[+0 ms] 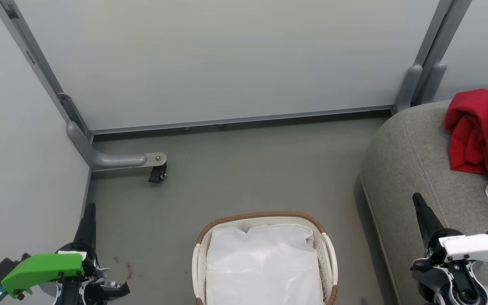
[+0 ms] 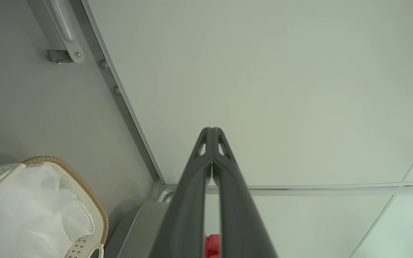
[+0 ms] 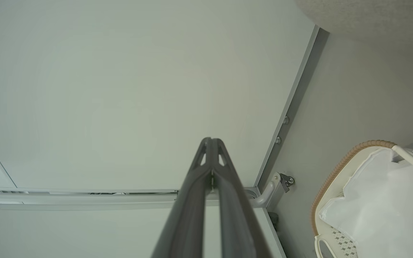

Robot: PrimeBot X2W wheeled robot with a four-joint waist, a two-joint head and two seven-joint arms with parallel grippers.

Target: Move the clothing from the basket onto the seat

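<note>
Left of the basket (image 1: 261, 215), the left claw (image 1: 90, 212) is clenched on nothing. The basket shows its white liner (image 1: 265, 262). Right of the basket, the right claw (image 1: 419, 203) is clenched empty over the seat (image 1: 405, 161), where the clothing (image 1: 479, 127) lies heaped. It looks soft, light and limp, best pinched at a raised fold.

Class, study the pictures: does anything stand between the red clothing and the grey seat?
Nothing visible does. The bright red, white-trimmed fabric clothing already lies on the rounded grey woven seat; the oval cream plastic basket holds its white cloth liner.
</note>
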